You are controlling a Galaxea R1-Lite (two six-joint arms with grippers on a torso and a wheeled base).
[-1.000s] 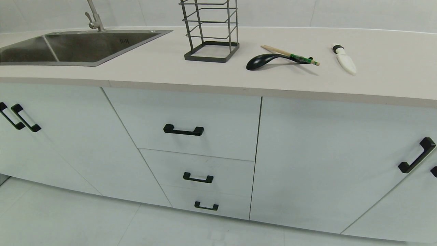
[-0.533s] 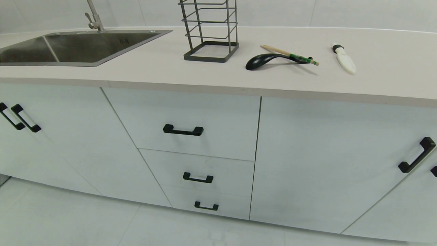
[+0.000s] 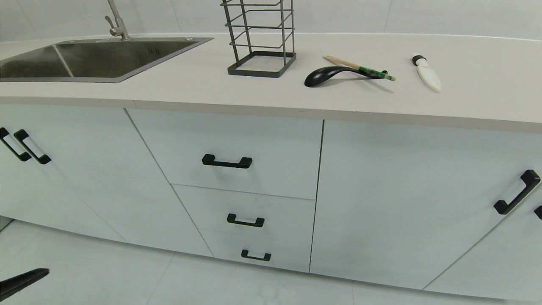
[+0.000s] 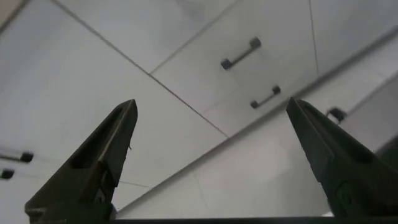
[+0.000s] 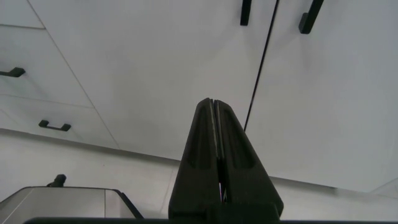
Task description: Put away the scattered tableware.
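Toward the right half of the table, about midway between its front and back edges, lies the black spoon (image 3: 334, 75), its bowl pointing at the wire rack (image 3: 260, 40) and its long axis running along the table toward the right end. The chopsticks (image 3: 360, 67) lie slanted over the end of the spoon's handle and seem to touch it. A small white knife (image 3: 427, 75) sits apart from them, nearer the right end, with its length running roughly back to front. The rack stands upright beside the spoon's bowl, between it and the sink (image 3: 97, 57) at the table's left end. All three pieces lie well above both arms, which face the cabinet fronts below the table's front edge. The left jaws are spread wide with nothing between them, and a dark tip of the left arm (image 3: 19, 280) shows low on that side. The right jaws are pressed together, holding nothing. Since the tableware lies on the right, the right arm is probably nearer, and it would have to rise and part its jaws across the spoon's handle.
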